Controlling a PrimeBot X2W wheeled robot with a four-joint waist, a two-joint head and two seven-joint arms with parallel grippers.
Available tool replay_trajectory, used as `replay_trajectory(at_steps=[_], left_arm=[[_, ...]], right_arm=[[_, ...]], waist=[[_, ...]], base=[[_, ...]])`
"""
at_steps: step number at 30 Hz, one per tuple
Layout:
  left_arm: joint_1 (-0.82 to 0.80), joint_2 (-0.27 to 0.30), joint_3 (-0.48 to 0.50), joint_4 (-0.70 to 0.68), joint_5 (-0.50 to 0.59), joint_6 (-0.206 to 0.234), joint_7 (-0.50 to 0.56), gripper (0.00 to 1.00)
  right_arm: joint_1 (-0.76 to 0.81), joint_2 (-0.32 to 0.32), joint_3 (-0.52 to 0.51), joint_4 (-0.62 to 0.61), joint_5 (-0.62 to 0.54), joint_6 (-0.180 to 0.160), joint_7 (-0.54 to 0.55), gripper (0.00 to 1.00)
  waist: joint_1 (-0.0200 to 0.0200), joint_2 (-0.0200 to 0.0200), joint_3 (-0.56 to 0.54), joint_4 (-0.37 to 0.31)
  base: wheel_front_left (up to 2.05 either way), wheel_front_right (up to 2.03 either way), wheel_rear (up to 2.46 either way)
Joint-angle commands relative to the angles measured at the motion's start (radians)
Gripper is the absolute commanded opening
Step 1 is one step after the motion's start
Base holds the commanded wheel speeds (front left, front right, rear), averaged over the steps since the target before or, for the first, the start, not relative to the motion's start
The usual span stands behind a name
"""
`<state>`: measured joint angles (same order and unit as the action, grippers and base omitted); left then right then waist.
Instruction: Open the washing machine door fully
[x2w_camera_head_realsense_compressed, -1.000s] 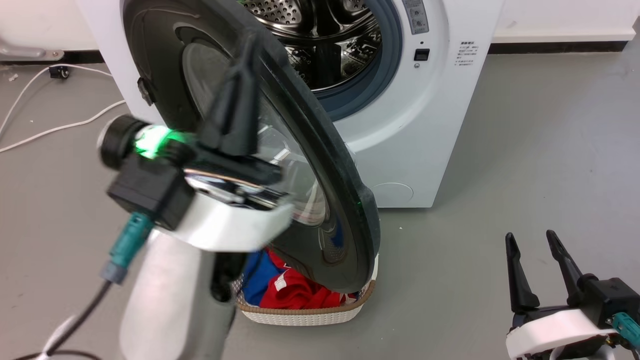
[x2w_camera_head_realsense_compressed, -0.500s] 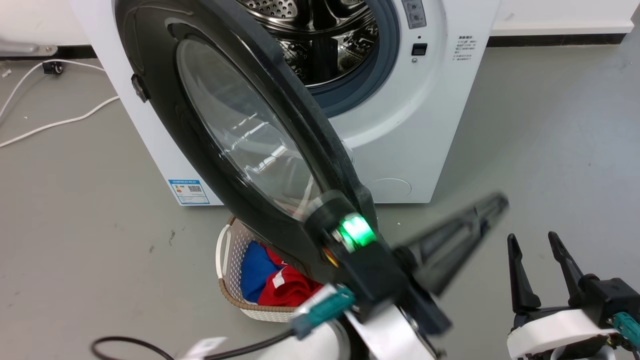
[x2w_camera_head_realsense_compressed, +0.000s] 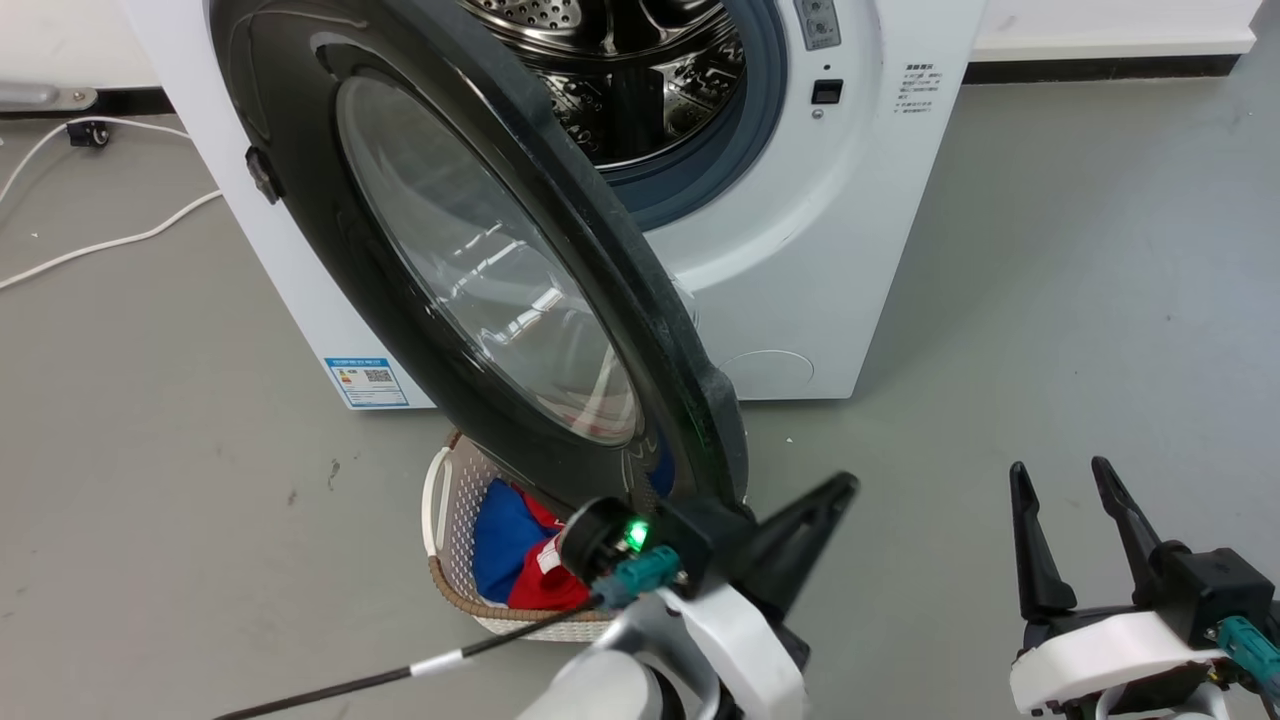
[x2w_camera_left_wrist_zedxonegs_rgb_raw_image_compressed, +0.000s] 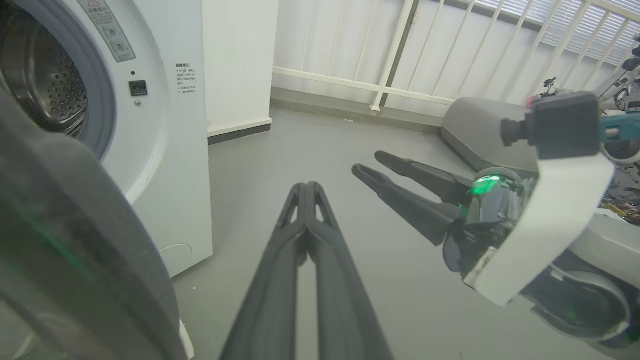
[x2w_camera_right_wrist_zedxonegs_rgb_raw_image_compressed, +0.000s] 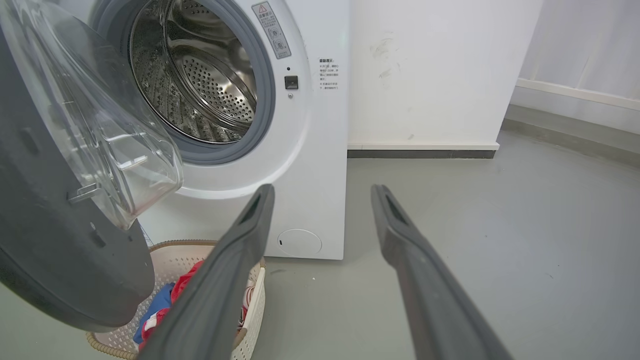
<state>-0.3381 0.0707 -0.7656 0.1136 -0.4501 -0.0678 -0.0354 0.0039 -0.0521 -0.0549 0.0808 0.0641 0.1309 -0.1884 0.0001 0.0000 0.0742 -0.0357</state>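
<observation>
White woven basket (x2w_camera_head_realsense_compressed: 447, 520) holding red, blue clothes (x2w_camera_head_realsense_compressed: 500, 558) sits below open glossy black round door (x2w_camera_head_realsense_compressed: 300, 200). Left gripper (x2w_camera_left_wrist_zedxonegs_rgb_raw_image_compressed: 306, 186) clenched, empty; right gripper (x2w_camera_head_realsense_compressed: 1060, 470) spread.

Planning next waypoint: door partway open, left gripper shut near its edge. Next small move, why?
Likely sweep the left gripper leftward against the inner rim of the washing machine door: it sits shut just right of the free edge, and the door juts out, not folded back.

The left gripper (x2w_camera_left_wrist_zedxonegs_rgb_raw_image_compressed: 306, 187) points over the grey floor (x2w_camera_left_wrist_zedxonegs_rgb_raw_image_compressed: 310, 145), its fingers pressed together and empty. The washing machine door (x2w_camera_left_wrist_zedxonegs_rgb_raw_image_compressed: 75, 235) looms left, before the washing machine (x2w_camera_left_wrist_zedxonegs_rgb_raw_image_compressed: 165, 150). The right gripper (x2w_camera_left_wrist_zedxonegs_rgb_raw_image_compressed: 367, 163) is spread at right.
</observation>
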Motion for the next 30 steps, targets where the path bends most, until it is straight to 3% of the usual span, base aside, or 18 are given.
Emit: replay_trajectory(at_steps=[1, 11, 17, 30], left_arm=[[-0.021, -0.004, 0.016, 0.02, -0.001, 0.011, -0.021, 0.0], [-0.083, -0.009, 0.076, 0.208, -0.034, 0.06, -0.097, 0.0], [-0.049, 0.028, 0.108, 0.271, -0.04, 0.092, -0.126, 0.0], [0.114, 0.121, 0.134, 0.154, -0.024, 0.179, -0.187, 0.0]], right_arm=[[-0.007, 0.003, 0.001, 0.004, -0.006, 0.0, -0.004, 1.0], [-0.016, 0.003, 0.004, 0.029, 0.008, 0.0, -0.008, 1.0], [-0.025, 0.003, 0.003, 0.046, 0.022, 0.0, -0.016, 1.0], [-0.008, 0.003, -0.015, 0.075, 0.036, 0.0, -0.018, 1.0]], waist=[[-0.0001, 0.0, 0.0, -0.002], [-0.0001, 0.0, 0.001, -0.012], [-0.0001, 0.0, 0.002, -0.008], [-0.0001, 0.0, -0.033, 0.041]], base=[[0.0, 0.0, 0.0], [0.0, 0.0, 0.0], [0.0, 0.0, 0.0], [0.0, 0.0, 0.0]])
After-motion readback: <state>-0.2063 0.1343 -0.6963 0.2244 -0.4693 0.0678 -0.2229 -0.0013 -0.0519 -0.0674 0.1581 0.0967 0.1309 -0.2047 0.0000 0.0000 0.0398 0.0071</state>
